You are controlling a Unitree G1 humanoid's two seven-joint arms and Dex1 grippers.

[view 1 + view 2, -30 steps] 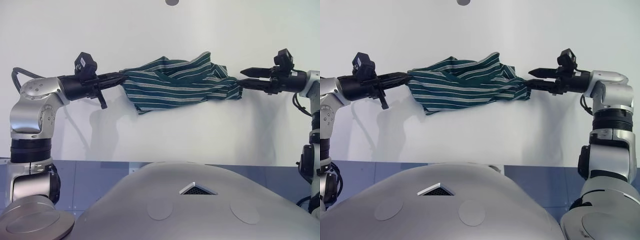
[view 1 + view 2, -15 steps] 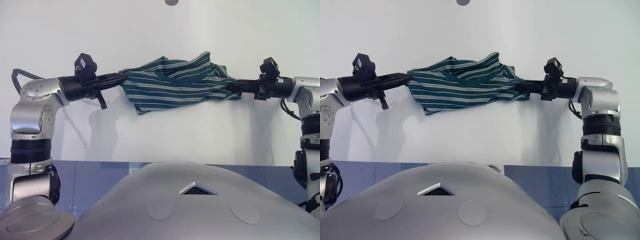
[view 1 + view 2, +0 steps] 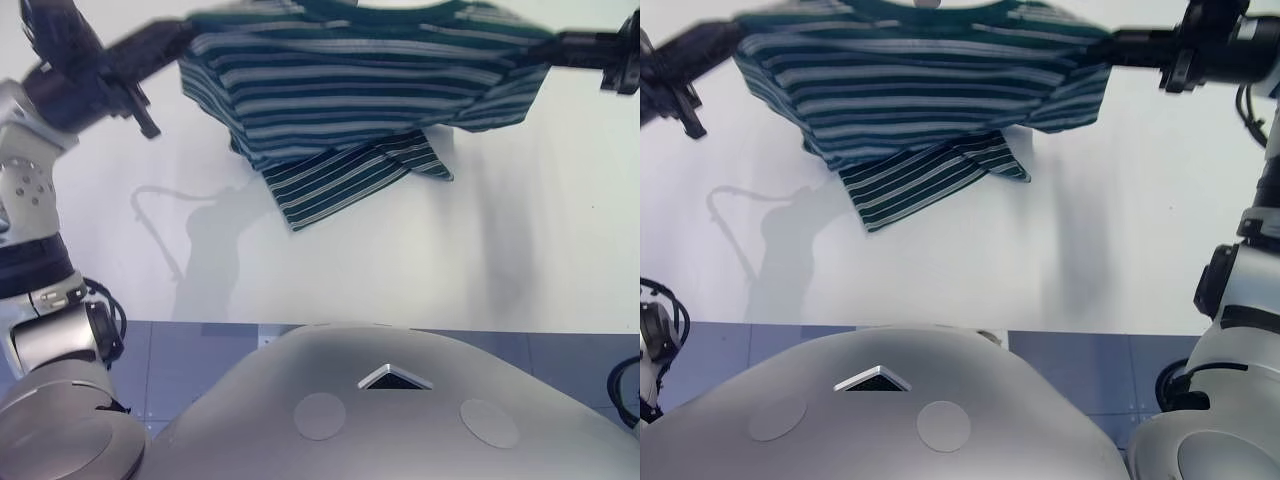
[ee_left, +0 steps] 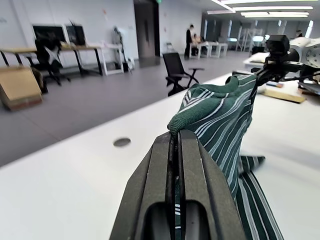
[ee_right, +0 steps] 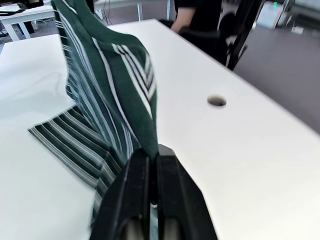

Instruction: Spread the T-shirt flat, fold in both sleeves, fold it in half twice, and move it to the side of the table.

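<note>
- Both arms have risen and drawn apart since a second ago, so the bunched cloth now hangs open between them.
- My left gripper (image 4: 176, 139) has its fingers pressed together on a rolled edge of the shirt, at its left shoulder.
- The green striped T-shirt (image 3: 360, 80) hangs stretched above the far middle of the desk (image 3: 520, 250), neckline uppermost, with its lower part doubled under and lying on the surface.
- My right gripper (image 5: 152, 152) is likewise clamped tight, pinching the opposite shoulder.
- As I judge it, spreading is the step in hand. I would keep even tension between the grippers, bring both down together while drawing away from me, and let the folded hem drag out straight before letting go.
- Uneven lowering could leave that tucked flap trapped underneath.
- The white desk top looks smooth, with a round cable hole (image 4: 122, 142) near its far edge.
- Beyond it lies an open office: an office chair (image 4: 177, 65), other workstations and a cardboard box (image 4: 20, 90) on grey flooring.
</note>
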